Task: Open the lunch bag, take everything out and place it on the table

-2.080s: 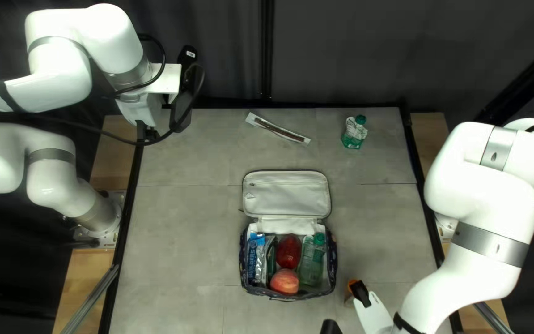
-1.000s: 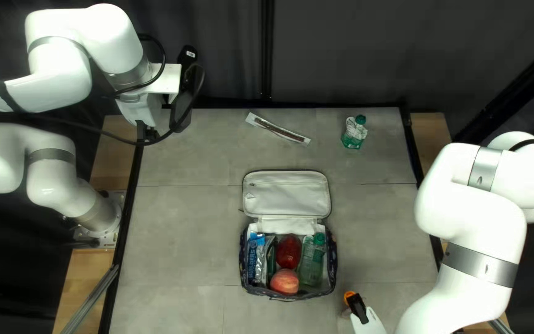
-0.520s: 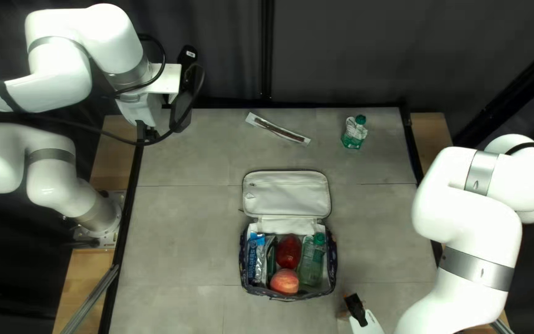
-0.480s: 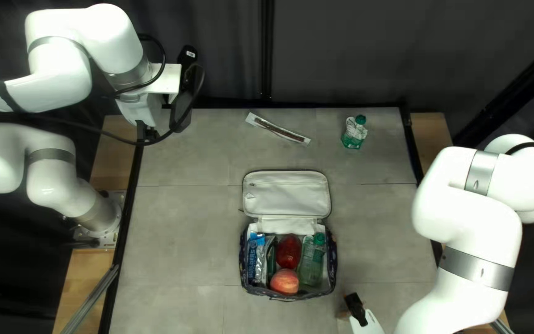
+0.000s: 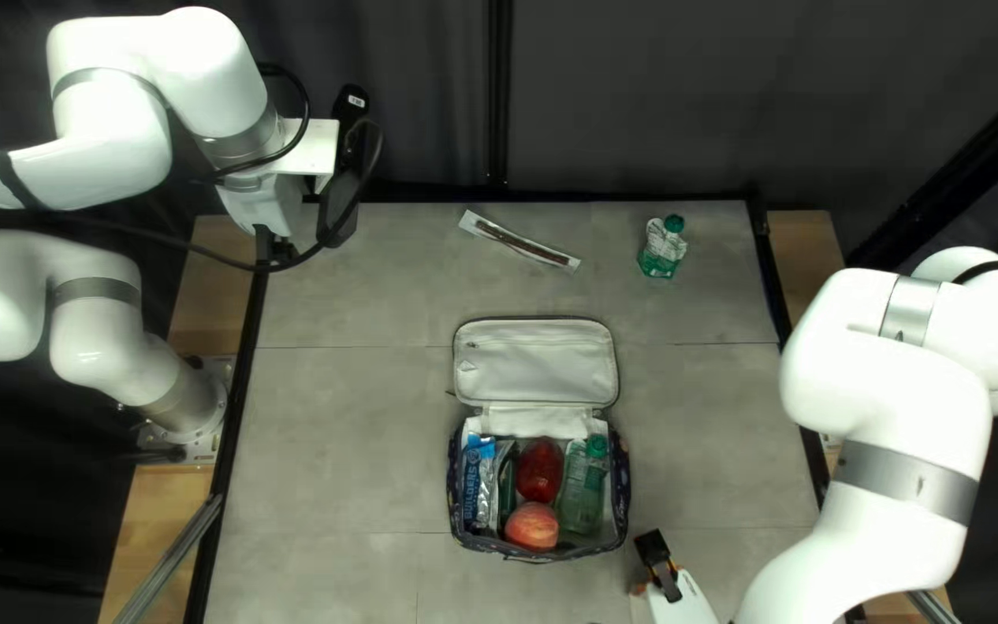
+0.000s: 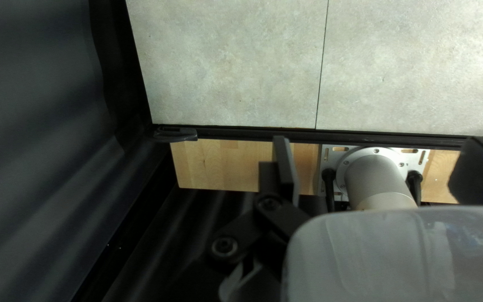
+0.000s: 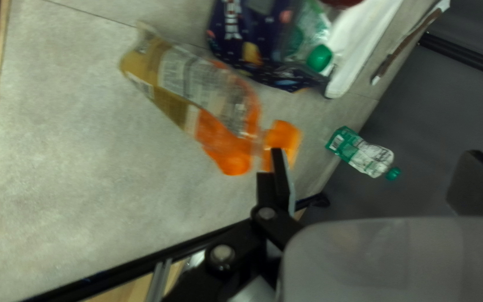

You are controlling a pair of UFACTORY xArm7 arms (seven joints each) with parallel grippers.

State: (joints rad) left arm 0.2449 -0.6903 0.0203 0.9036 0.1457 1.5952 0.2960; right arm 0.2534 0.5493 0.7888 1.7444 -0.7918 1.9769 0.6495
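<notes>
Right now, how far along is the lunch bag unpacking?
Done: the lunch bag lies open, and a snack stick, a green pouch and an orange pouch are on the table. In hand: nothing; the right gripper is open beside the orange pouch. Left: a wrapped bar, a dark red fruit, an apple and a green-capped pouch are inside the bag.

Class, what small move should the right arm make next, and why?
Probably lift the right tool toward the lunch bag: it is open, the orange pouch lies on the table, and an apple remains inside the bag.
</notes>
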